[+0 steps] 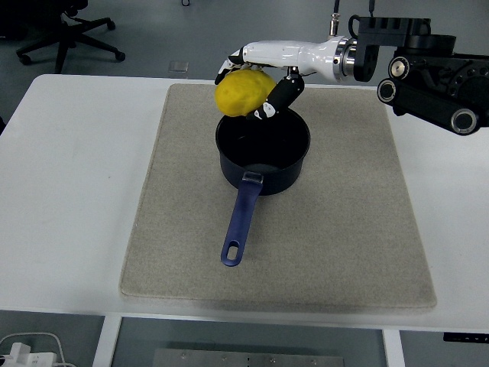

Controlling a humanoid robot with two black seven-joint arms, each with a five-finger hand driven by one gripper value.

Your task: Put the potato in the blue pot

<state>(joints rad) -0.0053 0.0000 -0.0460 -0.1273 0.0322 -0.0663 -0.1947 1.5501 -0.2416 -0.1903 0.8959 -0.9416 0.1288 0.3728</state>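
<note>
I can read no lettering, brand, number or sign anywhere here. The potato [243, 93] in my right hand [256, 73] and the blue pot [263, 149] carry no print I can see. Any marking on my arm's joints may simply be too small to tell.

Bright, even overhead light. Shadows soft and faint, thin one along mat [321, 252] near edge. White counter [69, 191] near washed out, no hard glare. Small sheen inside pot [263, 149]. Focus sharp throughout, no motion blur.
</note>
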